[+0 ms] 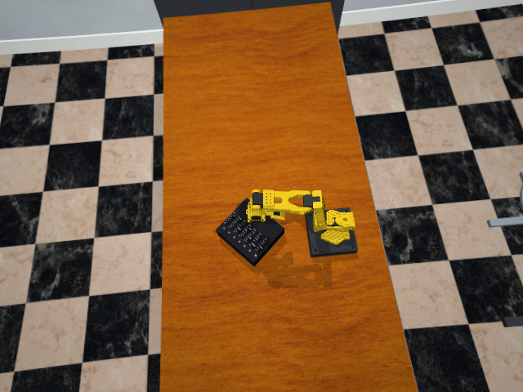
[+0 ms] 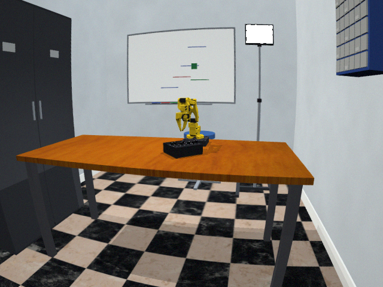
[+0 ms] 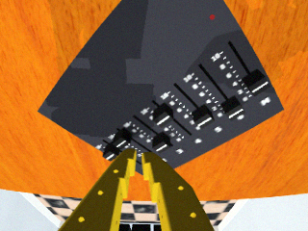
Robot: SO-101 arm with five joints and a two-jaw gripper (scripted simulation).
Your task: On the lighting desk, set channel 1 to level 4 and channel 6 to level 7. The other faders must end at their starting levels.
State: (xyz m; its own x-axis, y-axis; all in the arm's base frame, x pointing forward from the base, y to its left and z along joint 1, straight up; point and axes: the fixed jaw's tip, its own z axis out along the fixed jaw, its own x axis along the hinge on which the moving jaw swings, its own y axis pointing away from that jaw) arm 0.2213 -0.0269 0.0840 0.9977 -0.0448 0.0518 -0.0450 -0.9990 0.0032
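The black lighting desk (image 1: 270, 231) (image 2: 185, 151) (image 3: 175, 34) lies turned at an angle on the table. Several black fader knobs with white lines sit in its slots. In the wrist view the leftmost knob (image 3: 110, 152), at the channel 1 end, is near the upper end of its slot. The second knob from the right (image 3: 232, 107), on channel 6, is near the lower end. The channel numbers are too blurred to read. My gripper (image 2: 181, 130) (image 3: 139, 154) is shut and empty, raised above the desk. Its fingers hide part of the desk's lower left edge in the wrist view.
The arm's dark base plate (image 1: 319, 249) stands to the right of the desk on the wooden table (image 1: 249, 105) (image 2: 117, 157). The arm reaches from it over the desk. A small red dot (image 3: 212, 17) is on the desk's bare upper panel.
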